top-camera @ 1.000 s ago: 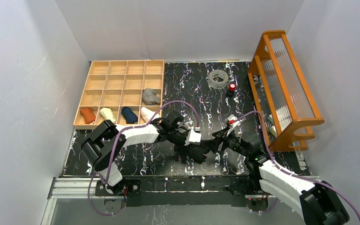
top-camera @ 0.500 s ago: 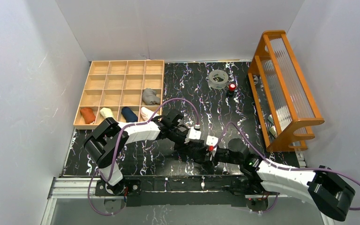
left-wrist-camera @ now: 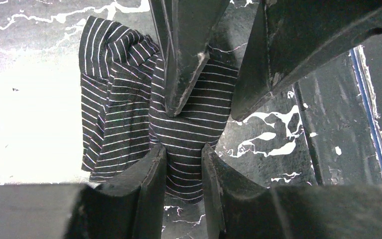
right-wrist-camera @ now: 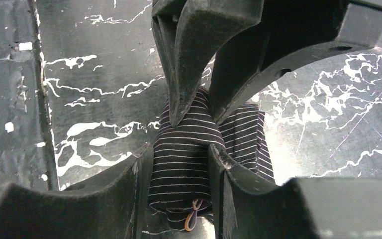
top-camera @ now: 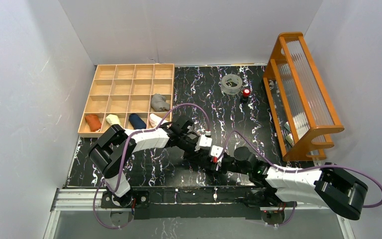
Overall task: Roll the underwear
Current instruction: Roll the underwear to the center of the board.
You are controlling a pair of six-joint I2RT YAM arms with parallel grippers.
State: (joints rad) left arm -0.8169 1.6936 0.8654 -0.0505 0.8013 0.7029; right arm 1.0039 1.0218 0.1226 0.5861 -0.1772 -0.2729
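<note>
- Left gripper (left-wrist-camera: 184, 152): clenched on a fold of the striped underwear (left-wrist-camera: 124, 99). The jaws are narrow, with cloth pinched between them.
- Right gripper (right-wrist-camera: 181, 149): the jaws sit either side of the same bundle at its rolled end, with cloth touching both. We read this as a clasp, though we cannot tell how firm.
- The striped underwear lies on the table (top-camera: 199, 94) at front centre, caught between the two grippers. It is tight at one end, with loose rumpled layers spreading past the left fingers.
- The beige-grey underwear (top-camera: 159, 102) sits in a compartment of the wooden tray (top-camera: 129, 74), well apart.
- Step in hand, as we judge it: tightening the roll. The left pinch should open about as the right takes the full width of the bundle. Then turn slowly, so the slack layers wind in rather than bunch.
- Change over the last second: the right arm has swung in low from the right side. Its jaws were spread wide beside the bundle and have now narrowed onto it. The left arm has barely shifted.
</note>
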